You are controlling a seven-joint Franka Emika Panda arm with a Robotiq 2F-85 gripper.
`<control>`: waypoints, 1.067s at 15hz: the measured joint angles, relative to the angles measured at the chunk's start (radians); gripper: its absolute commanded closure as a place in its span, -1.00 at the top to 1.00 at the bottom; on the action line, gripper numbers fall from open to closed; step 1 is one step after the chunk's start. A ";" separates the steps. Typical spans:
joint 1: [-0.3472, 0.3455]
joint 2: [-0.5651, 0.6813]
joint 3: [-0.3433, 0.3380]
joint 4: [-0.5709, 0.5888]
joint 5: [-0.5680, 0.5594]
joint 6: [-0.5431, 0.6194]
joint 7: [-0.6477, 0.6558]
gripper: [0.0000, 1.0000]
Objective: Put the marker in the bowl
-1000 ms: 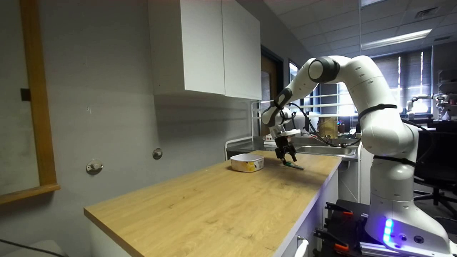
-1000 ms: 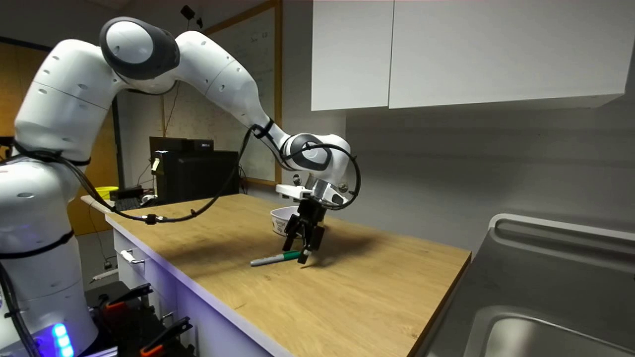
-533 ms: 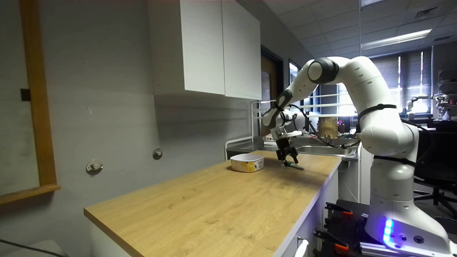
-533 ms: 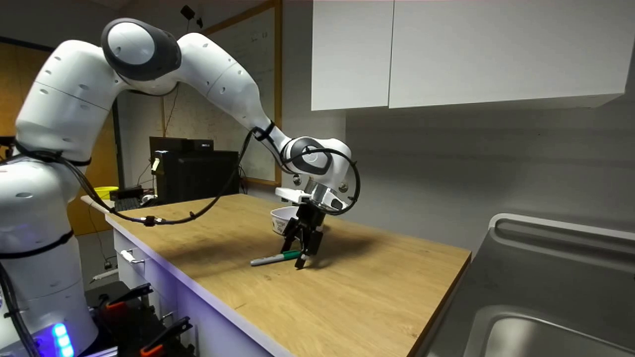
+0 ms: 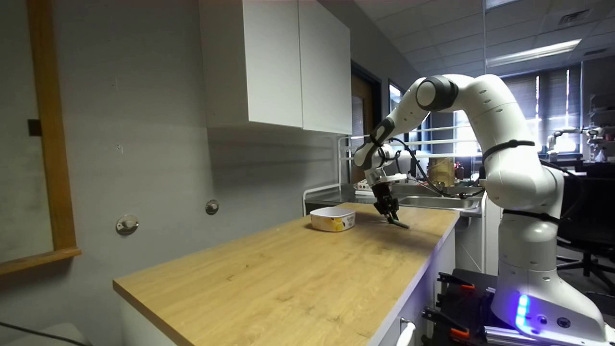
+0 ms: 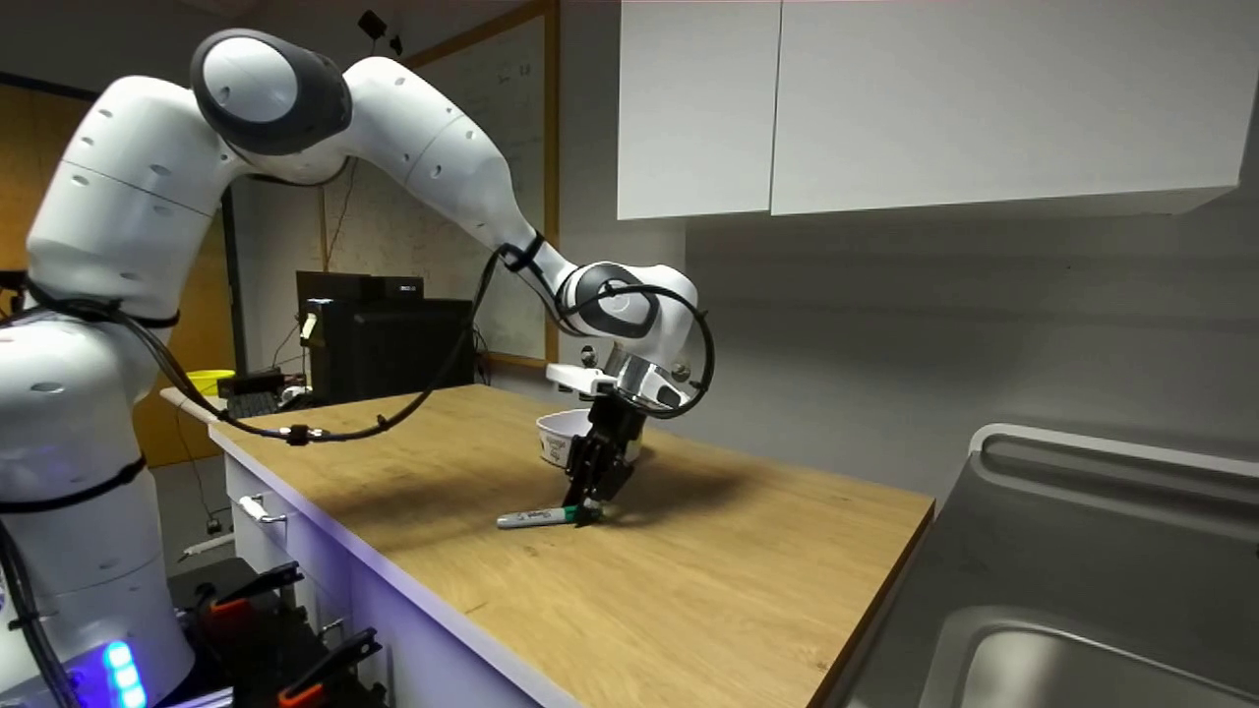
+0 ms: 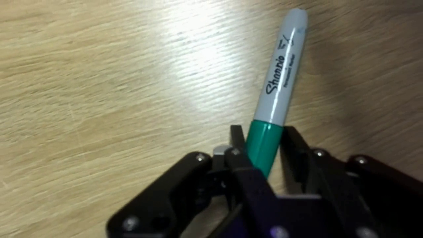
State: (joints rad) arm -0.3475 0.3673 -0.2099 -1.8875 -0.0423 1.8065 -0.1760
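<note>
In the wrist view the marker has a grey "Sharpie" barrel and a green cap. It lies on the wooden counter, barrel pointing away from my gripper. The two black fingers flank the green cap and are closing on it; the cap's end is hidden by the nearer finger. In an exterior view the gripper reaches down to the counter at the marker's capped end. The bowl, white with yellow print outside, stands a short way from the gripper. The arm partly covers the bowl in an exterior view.
A metal sink borders the counter at its end. White wall cabinets hang above. A black cable loops along the arm. Dark computer equipment stands behind the counter's far end.
The gripper's fingers have come together from wide apart and are closing on the green cap. The marker has turned slightly on the counter. The bowl has stayed put.
</note>
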 measured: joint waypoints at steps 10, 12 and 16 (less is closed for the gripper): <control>0.009 -0.008 0.000 0.000 0.001 -0.007 0.000 -0.79; 0.023 -0.032 0.003 -0.001 0.001 -0.007 0.000 -0.79; 0.071 -0.131 0.009 -0.016 -0.002 -0.010 0.004 -0.79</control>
State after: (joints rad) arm -0.2764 0.2364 -0.2005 -1.9037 -0.0438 1.7962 -0.1717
